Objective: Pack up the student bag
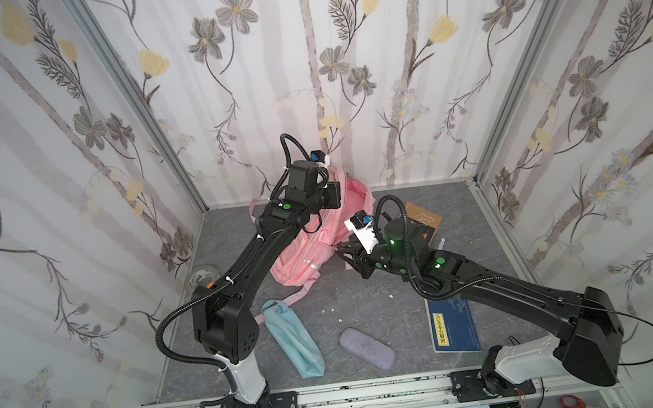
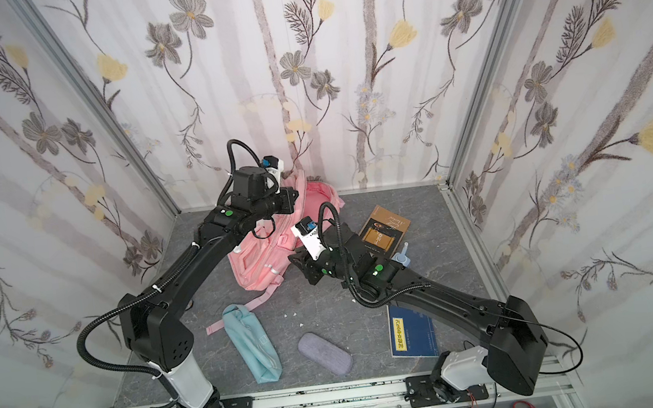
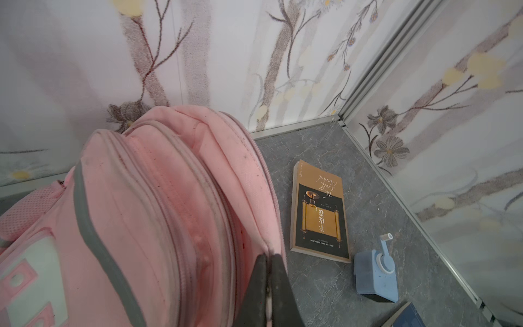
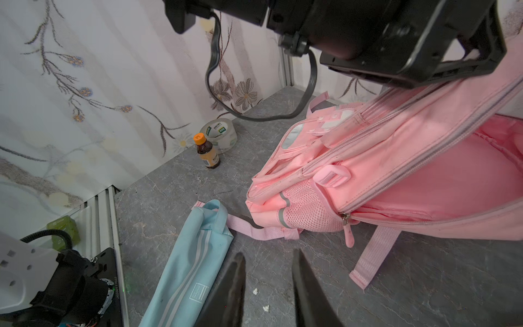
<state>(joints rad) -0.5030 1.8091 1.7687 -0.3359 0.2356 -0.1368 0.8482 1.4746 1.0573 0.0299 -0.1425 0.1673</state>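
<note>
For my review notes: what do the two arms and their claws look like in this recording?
The left arm and right arm are matte black with a white segment near the base. Black corrugated cables loop beside them. Green dots mark the upper links. White camera mounts sit at the wrists. The left claw and right claw have dark, tapering fingers.

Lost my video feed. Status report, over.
Left end effector shut on student bag flap, holding it open. Right end effector open, empty, beside bag. Left arm overhangs the opening; teal pouch unpacked on table.
</note>
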